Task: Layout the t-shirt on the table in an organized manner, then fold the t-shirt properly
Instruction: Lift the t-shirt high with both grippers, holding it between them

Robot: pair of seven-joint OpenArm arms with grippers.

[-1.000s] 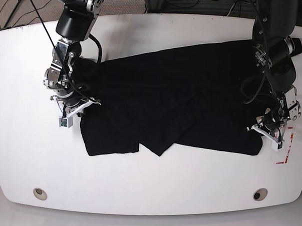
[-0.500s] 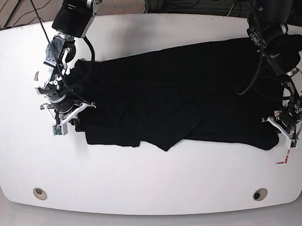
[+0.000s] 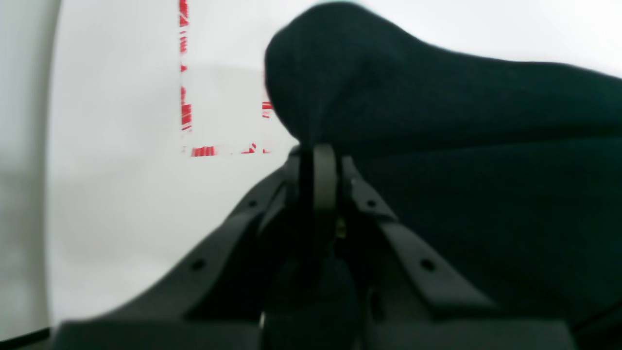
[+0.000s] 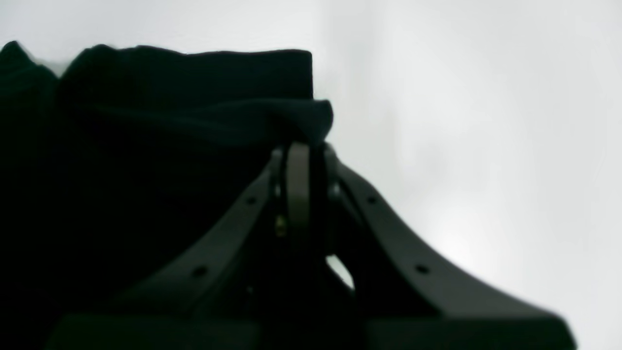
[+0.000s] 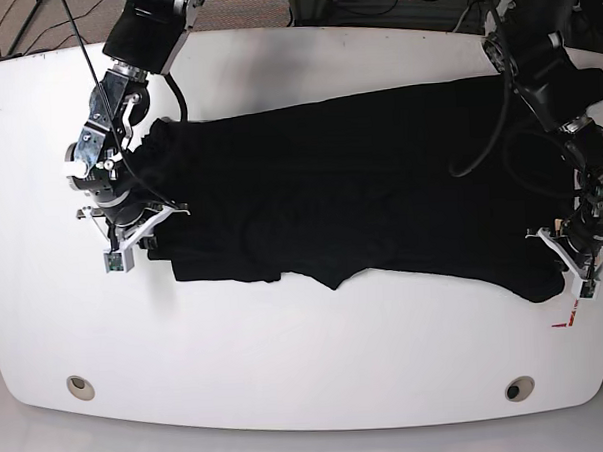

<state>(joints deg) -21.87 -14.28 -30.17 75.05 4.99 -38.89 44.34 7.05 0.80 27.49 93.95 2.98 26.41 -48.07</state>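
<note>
The black t-shirt (image 5: 350,184) lies stretched wide across the white table (image 5: 288,367), its front edge uneven with a fold near the middle. My left gripper (image 5: 568,264) is at the base view's right and is shut on the t-shirt's corner (image 3: 340,73), beside the red mark (image 3: 187,97). My right gripper (image 5: 146,228) is at the base view's left and is shut on the other corner of the t-shirt (image 4: 272,107). The printed graphic is hidden.
Two round metal grommets (image 5: 79,386) (image 5: 519,388) sit near the table's front edge. The red-and-white mark (image 5: 568,319) lies just in front of my left gripper. Cables and floor show beyond the table's far edge.
Both grippers have risen with the t-shirt's corners. The cloth has drawn tighter and its front edge has moved up and straightened.
</note>
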